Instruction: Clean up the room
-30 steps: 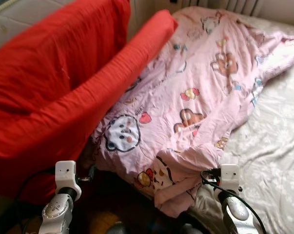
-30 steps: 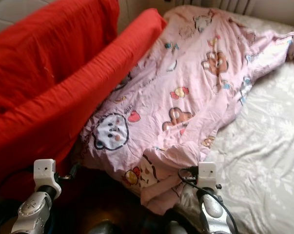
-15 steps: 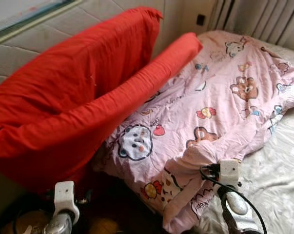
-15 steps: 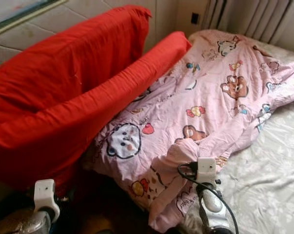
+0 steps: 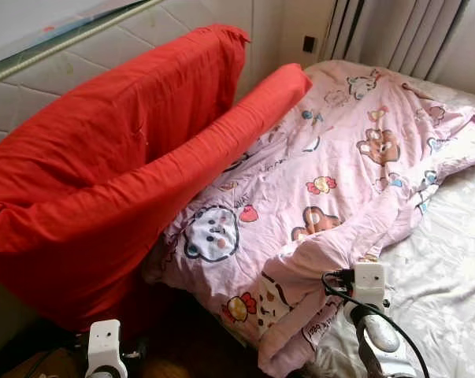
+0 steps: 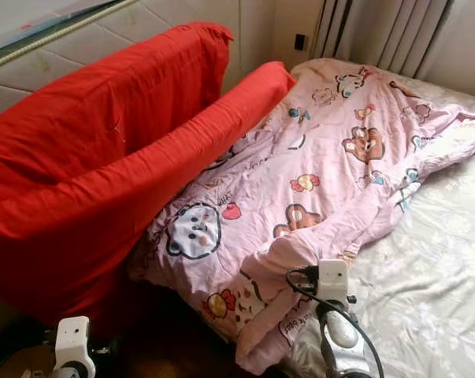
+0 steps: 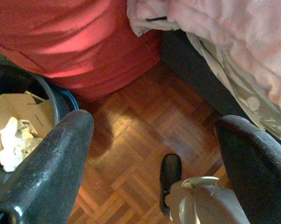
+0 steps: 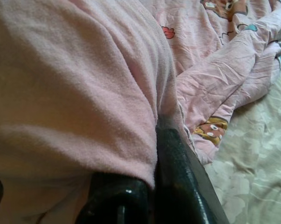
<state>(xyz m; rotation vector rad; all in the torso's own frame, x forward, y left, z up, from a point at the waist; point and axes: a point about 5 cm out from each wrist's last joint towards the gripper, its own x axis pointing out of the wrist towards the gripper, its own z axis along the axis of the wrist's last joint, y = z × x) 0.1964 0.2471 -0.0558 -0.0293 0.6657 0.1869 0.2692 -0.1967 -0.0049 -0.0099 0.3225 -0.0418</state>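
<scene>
Bed-tidying, grasp stage: right gripper [image 8: 152, 186] clamped on pink blanket [image 5: 332, 165]; left gripper [image 7: 154, 154] wide, idle over floor; next, pull blanket flat.

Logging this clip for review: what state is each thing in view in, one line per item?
Pink blanket: crumpled on the bed, near corner pinched.
Right end effector: shut on the blanket's fleecy edge.
Left end effector: open, over the wooden floor.
Red cushions: leaning against the wall.
Bin: open, holding cardboard and crumpled paper.
Bed sheet: wrinkled, partly uncovered.
</scene>
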